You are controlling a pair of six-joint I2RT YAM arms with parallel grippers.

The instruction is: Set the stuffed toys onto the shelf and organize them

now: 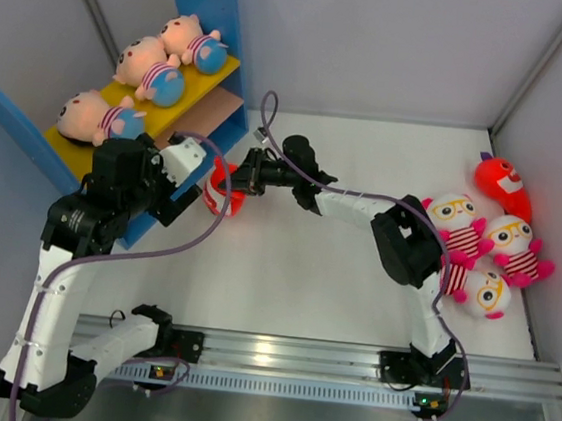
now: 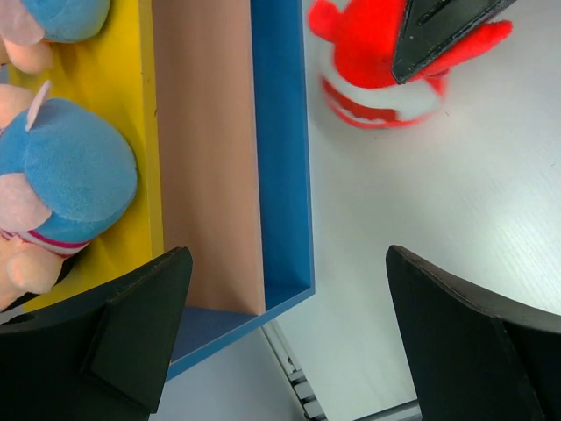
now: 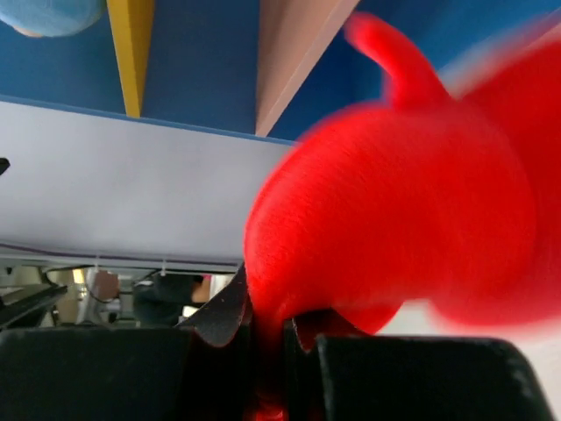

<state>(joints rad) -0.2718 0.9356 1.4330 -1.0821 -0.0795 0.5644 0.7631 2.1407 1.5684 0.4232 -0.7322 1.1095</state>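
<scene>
The shelf (image 1: 208,4) stands at the far left; three peach dolls (image 1: 147,66) lie on its yellow upper board (image 1: 206,84). My right gripper (image 1: 245,181) is shut on a red creature (image 1: 219,193) and holds it just right of the shelf's blue side panel (image 2: 279,132). In the right wrist view the creature (image 3: 394,219) is pinched between the fingers (image 3: 219,316). My left gripper (image 1: 184,186) is open and empty beside the shelf, left of that creature (image 2: 372,61). A second red creature (image 1: 502,185) and three white owls (image 1: 458,221) lie at the far right.
The tan lower board (image 2: 206,132) shows bare beside the yellow board, where a doll's blue pants (image 2: 70,171) lie. Grey walls enclose the white table (image 1: 303,283). A metal rail (image 1: 326,358) runs along the near edge.
</scene>
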